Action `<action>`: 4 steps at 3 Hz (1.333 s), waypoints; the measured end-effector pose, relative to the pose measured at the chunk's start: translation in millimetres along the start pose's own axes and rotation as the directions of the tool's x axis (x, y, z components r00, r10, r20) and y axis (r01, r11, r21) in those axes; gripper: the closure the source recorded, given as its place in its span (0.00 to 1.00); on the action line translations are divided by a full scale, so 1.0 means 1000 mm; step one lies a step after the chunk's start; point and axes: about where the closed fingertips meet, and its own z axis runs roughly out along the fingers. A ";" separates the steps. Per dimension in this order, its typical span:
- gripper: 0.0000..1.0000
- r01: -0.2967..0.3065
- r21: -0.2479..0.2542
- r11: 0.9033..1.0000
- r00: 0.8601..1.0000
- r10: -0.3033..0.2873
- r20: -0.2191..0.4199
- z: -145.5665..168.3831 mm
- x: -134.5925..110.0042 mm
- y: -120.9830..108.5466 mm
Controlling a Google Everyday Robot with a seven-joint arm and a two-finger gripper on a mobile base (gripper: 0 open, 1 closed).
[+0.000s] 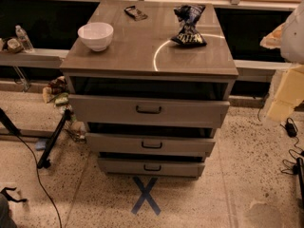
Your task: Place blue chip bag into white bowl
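Observation:
The blue chip bag lies crumpled on the right rear part of the grey cabinet top, dark blue and black with pale lettering. The white bowl stands upright and empty on the left side of the same top, about a hand's width from the left edge. My gripper is at the far right edge of the view with the pale arm above it. It is off the cabinet, to the right of the bag and apart from it, and holds nothing that I can see.
A small flat dark object with a strap lies at the back of the top. The cabinet has three drawers pulled partly out. A water bottle stands on a left ledge. Cables, a stand leg and a blue X are on the floor.

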 end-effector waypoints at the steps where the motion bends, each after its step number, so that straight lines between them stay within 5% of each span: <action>1: 0.00 0.000 0.000 1.000 1.000 0.000 0.000 0.000 0.000 0.000; 2: 0.00 -0.036 0.024 0.999 0.998 0.035 0.055 0.003 -0.003 -0.009; 3: 0.00 -0.124 0.054 0.991 0.976 0.112 0.187 0.024 -0.017 -0.041; 4: 0.00 -0.223 0.088 0.971 0.919 0.180 0.352 0.043 -0.035 -0.087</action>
